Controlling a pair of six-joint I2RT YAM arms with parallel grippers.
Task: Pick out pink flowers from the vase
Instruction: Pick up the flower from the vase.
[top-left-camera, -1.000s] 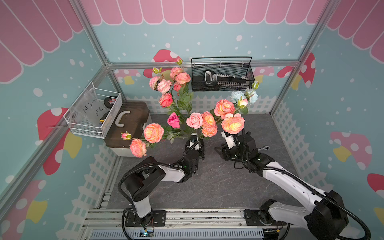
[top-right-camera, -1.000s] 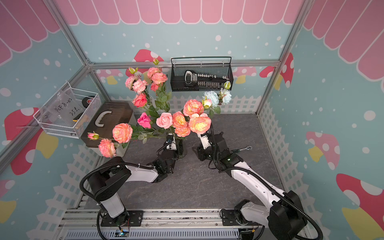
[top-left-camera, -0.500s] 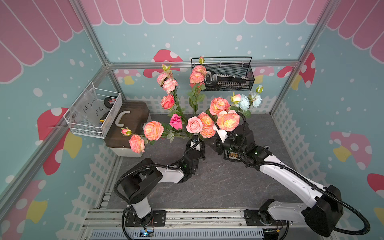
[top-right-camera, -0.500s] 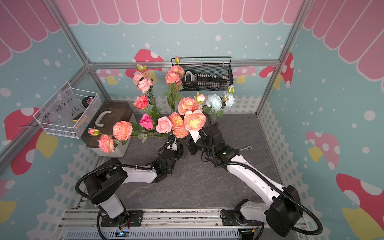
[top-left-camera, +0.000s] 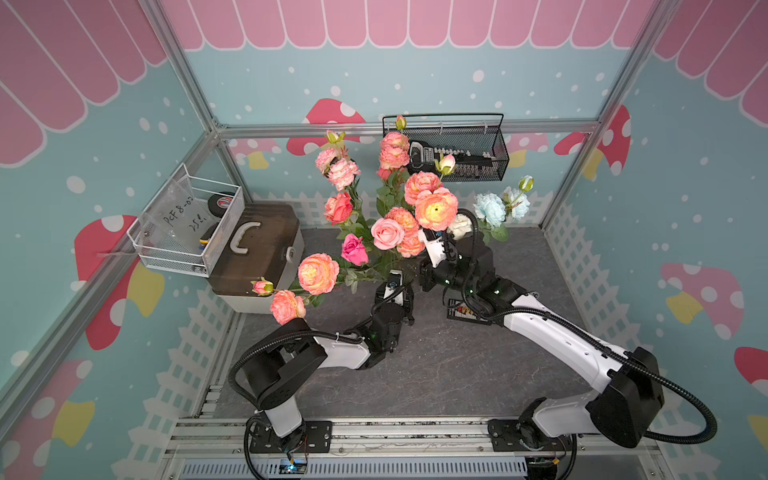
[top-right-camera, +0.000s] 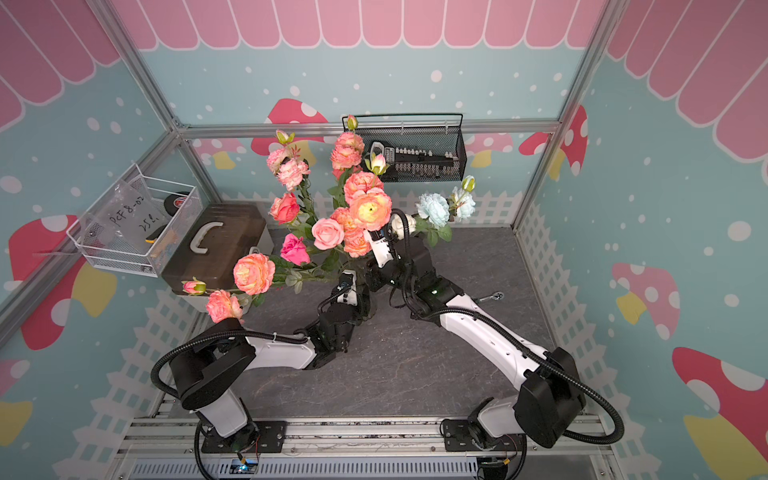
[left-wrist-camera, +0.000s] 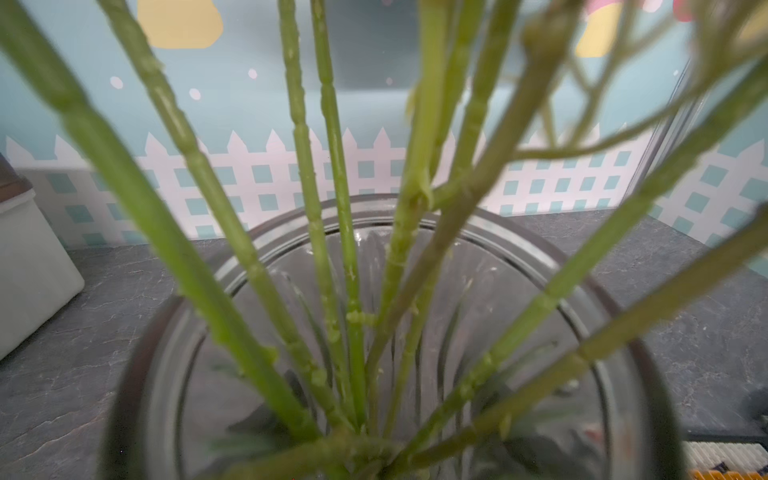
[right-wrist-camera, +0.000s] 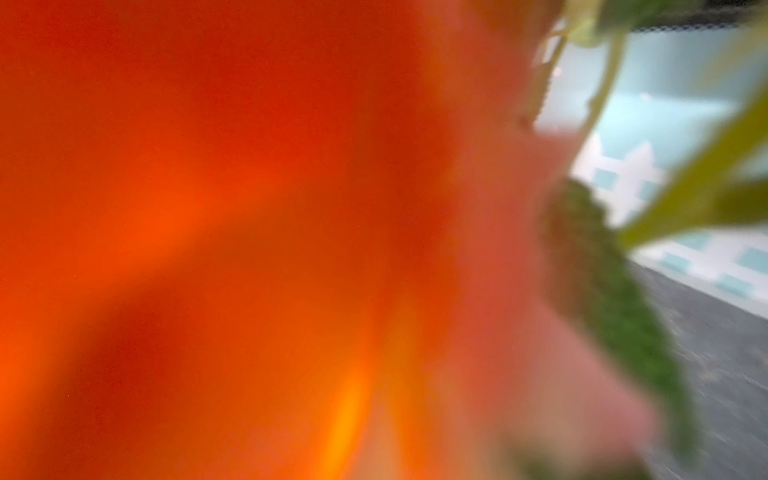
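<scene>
Glass vase (left-wrist-camera: 490, 299) in left pincer (top-left-camera: 395, 282)

Two arms of like build are seen in both top views: the left arm (top-left-camera: 340, 355) at lower centre and the right arm (top-left-camera: 552, 332) at lower right. Each is made of white moulded links joined by black rounded joint housings. A black corrugated cable conduit (top-left-camera: 711, 424) is looped along each arm. Small dark screw holes are dotted along the right arm's long white link. Green indicator lights (top-left-camera: 496, 291) are lit on its black wrist joints. Black base plates (top-left-camera: 511, 432) are fixed to a ribbed aluminium rail (top-left-camera: 415, 428).
</scene>
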